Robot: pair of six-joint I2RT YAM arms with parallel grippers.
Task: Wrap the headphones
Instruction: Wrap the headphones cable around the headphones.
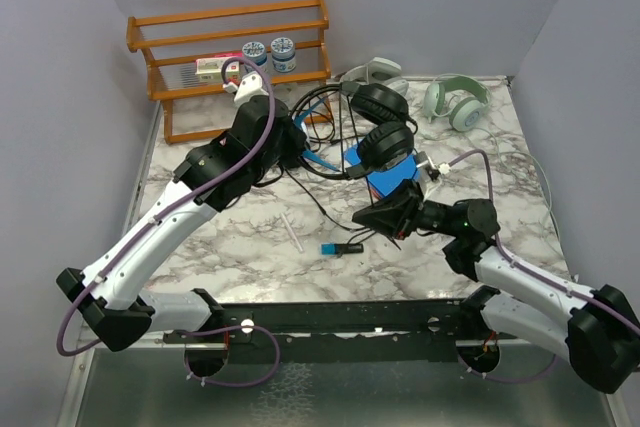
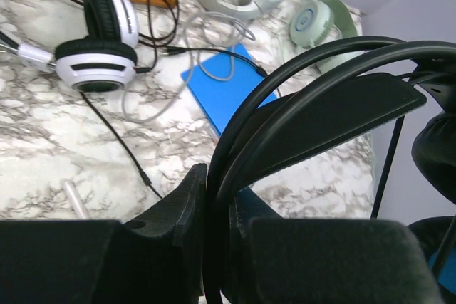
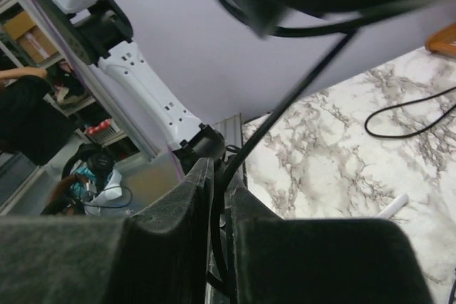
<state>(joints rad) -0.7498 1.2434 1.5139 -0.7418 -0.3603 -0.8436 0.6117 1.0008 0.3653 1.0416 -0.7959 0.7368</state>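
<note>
Black headphones (image 1: 385, 142) mid-wrap: headband (image 2: 320, 119) clamped in left fingers (image 2: 171, 215), cable (image 3: 299, 90) pinched by right fingers (image 3: 178, 208); next, probably winding cable round headband.

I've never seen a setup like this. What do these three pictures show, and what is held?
Two robot arms with two-finger grippers work at a marble table. One picture looks down from behind them; the others come from wrist cameras. The left gripper is shut on the headband of the black headphones; the right gripper pinches the black cable hanging from them. On the table: a white-and-black pair, a grey-white pair, a pale green pair, a blue flat box and a wooden rack.
</note>
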